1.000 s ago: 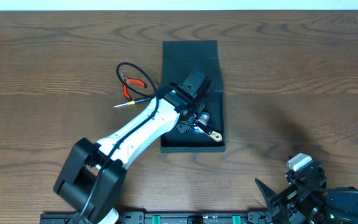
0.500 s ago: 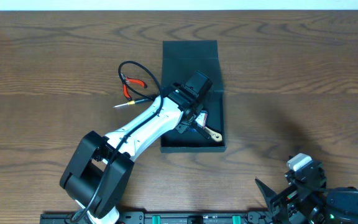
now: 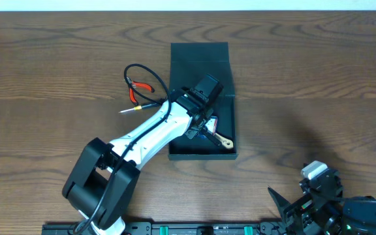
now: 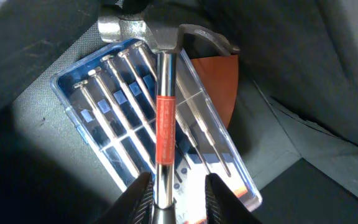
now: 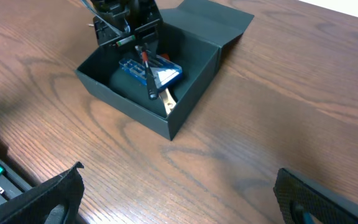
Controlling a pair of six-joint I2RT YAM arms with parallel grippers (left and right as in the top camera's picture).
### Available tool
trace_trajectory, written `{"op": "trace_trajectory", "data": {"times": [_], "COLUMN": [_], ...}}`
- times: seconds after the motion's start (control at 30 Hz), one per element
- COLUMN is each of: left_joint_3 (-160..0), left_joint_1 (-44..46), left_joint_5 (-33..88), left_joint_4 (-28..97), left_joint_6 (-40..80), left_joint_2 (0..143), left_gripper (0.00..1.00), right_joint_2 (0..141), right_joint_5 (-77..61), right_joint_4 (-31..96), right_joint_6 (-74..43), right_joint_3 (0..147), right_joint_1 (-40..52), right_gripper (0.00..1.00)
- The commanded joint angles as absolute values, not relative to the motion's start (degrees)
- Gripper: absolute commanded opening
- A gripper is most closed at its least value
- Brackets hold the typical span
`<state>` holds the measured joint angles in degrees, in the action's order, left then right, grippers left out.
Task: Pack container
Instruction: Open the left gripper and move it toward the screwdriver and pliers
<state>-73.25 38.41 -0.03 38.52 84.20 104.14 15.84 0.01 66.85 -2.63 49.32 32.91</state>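
Overhead: left gripper (image 3: 200,125), hammer (image 3: 223,140) and container (image 3: 200,55) same as before.

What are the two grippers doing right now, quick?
Left gripper: open, straddling the hammer shaft, not clamped on it.
Right gripper: open, holding nothing.
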Motion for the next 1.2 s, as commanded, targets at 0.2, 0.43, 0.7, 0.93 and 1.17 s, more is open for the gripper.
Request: {"op": "trace_trajectory", "data": {"times": [0.2,0.43,0.7,0.93,1.17], "left_joint_3": [-74.1,-74.1,-75.7,-82.4,-83.4], "left_joint_1": [34.5,23.4,12.9,11.6,11.5], "left_joint_5": [-11.2,-13.7,-6.5,-2.3,2.0], "left_joint_4": [38.8,40.9,42.8,47.1,46.3], "left_joint_6": [80.6,80.7,88.4,92.1,94.5], "left_joint_2": [87.1,84.2,92.1,102.0,108.5], "left_gripper": [0.89,0.99,0.99,0.99,0.99], "right_joint_2": [15.7,15.7,15.7,15.7,15.7], "right_joint_5": [0.2,0.2,0.2,0.2,0.2], "right_joint_4": [66.9,66.9,66.9,66.9,66.9], "right_joint_6": [-3.6,-3.6,-3.6,-3.6,-3.6], "right_joint_3": [49.3,49.3,49.3,49.3,49.3], "right_joint_1": [32.6,32.6,32.6,32.6,32.6], "right_gripper": [0.99,0.99,0.99,0.99,0.99]}}
